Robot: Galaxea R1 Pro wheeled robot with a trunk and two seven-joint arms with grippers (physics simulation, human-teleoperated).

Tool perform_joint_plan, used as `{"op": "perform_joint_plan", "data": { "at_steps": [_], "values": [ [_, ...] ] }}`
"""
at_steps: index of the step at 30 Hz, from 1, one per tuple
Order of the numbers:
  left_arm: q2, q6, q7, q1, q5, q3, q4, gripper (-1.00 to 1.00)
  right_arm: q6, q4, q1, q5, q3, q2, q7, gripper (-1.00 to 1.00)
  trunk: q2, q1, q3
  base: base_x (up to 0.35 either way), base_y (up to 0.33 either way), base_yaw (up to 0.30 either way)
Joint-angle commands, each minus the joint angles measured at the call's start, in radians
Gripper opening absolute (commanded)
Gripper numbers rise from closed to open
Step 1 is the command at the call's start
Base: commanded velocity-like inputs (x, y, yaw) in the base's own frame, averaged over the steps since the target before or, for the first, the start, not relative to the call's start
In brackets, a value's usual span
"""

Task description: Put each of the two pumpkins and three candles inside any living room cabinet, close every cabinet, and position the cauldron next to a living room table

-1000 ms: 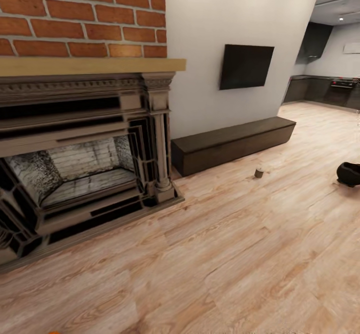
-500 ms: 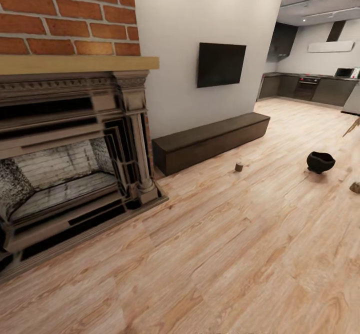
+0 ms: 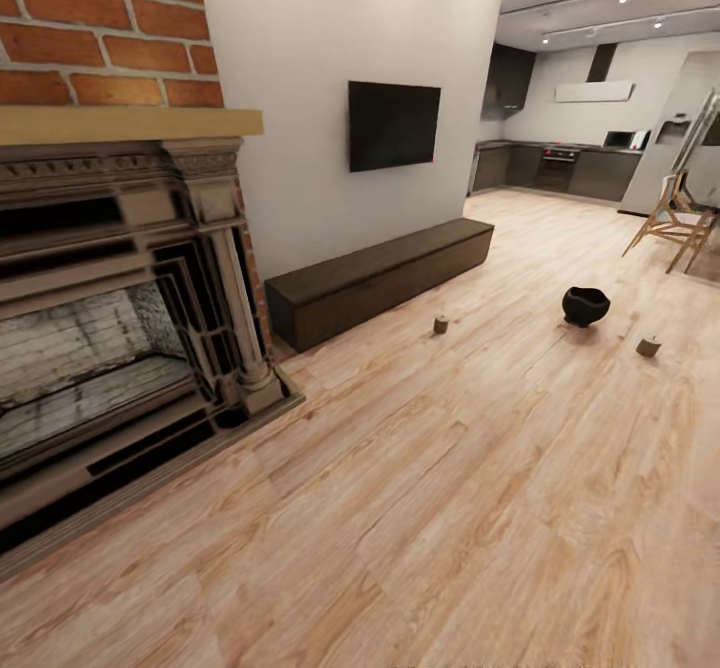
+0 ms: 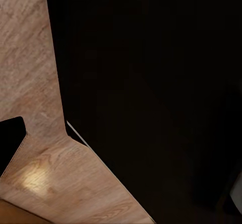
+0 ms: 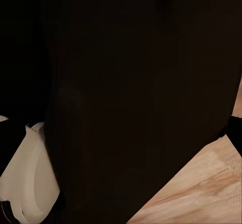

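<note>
The long low dark-brown cabinet (image 3: 380, 276) stands shut against the white wall, right of the fireplace. One short cream candle (image 3: 441, 325) stands on the wood floor just in front of the cabinet's right half. A second candle (image 3: 649, 346) stands farther right on the floor. Between and a little behind them sits the black cauldron (image 3: 585, 305), upright on the floor. The pumpkins are out of view. Both wrist views face a dark surface close up, with strips of wood floor (image 4: 30, 73) at the side.
A brick fireplace (image 3: 110, 298) with a wooden mantel fills the left. A black TV (image 3: 394, 126) hangs above the cabinet. A wooden-legged frame (image 3: 676, 228) stands at the far right. Dark kitchen units (image 3: 560, 170) line the back. Bare floor (image 3: 450, 508) stretches ahead.
The camera has swung right, so everything slid left in the picture. A second candle, the wooden frame and more kitchen came into view. Nothing itself moved.
</note>
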Motion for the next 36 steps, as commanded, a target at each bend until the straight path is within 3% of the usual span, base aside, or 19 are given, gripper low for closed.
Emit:
{"op": "perform_joint_plan", "data": {
  "at_steps": [1,28,36],
  "values": [
    [0.0,-0.003,0.0,0.0,-0.001,0.0,0.0,1.0,-0.003,0.0,0.0,-0.001,-0.001,0.001,0.0,1.0,0.0,0.0,-0.001,0.0,0.0,-0.261],
    [-0.008,0.0,-0.007,0.0,0.005,0.007,0.0,1.0,-0.004,0.0,0.0,-0.003,-0.001,0.0,0.0,1.0,0.0,0.0,-0.015,0.0,0.0,-0.259],
    [-0.007,0.004,-0.006,0.0,-0.002,0.003,-0.019,1.0,-0.005,0.0,0.0,0.0,0.002,-0.01,0.0,1.0,0.0,0.0,-0.018,0.19,0.0,-0.142]
  ]
}}
